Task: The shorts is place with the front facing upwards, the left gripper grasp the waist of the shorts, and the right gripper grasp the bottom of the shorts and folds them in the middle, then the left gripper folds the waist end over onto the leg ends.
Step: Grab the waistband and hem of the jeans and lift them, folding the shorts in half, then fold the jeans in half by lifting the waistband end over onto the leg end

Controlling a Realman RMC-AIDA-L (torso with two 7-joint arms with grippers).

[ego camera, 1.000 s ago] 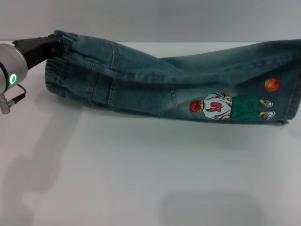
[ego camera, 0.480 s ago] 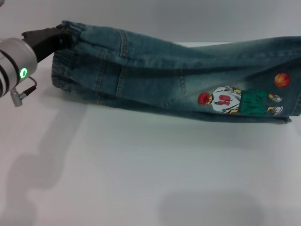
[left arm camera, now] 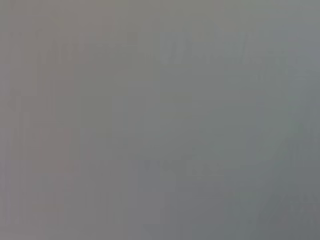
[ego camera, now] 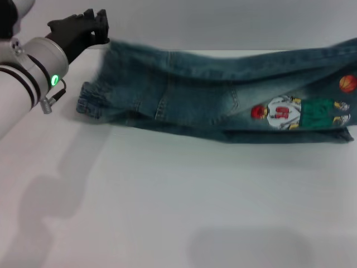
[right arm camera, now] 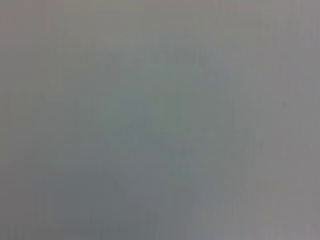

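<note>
Shorts [ego camera: 223, 100] folded lengthwise on white table [ego camera: 167, 195], left gripper [ego camera: 99, 27] fingers having just let go of the waist corner

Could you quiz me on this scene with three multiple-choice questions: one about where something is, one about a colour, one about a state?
1. Where has the left gripper just let go of the shorts?
A. waist end
B. leg hems
C. cartoon patch

2. What colour is the light on the left arm?
A. red
B. green
C. blue

3. How do the shorts lie?
A. spread flat
B. folded lengthwise, waist end dropping
C. rolled into a ball

Answers: 1 A, the claw has just let go of the gathered waist end. 2 B, a green dot glows on the arm. 3 B, the layers are doubled and the upper edge is raised off the table.
</note>
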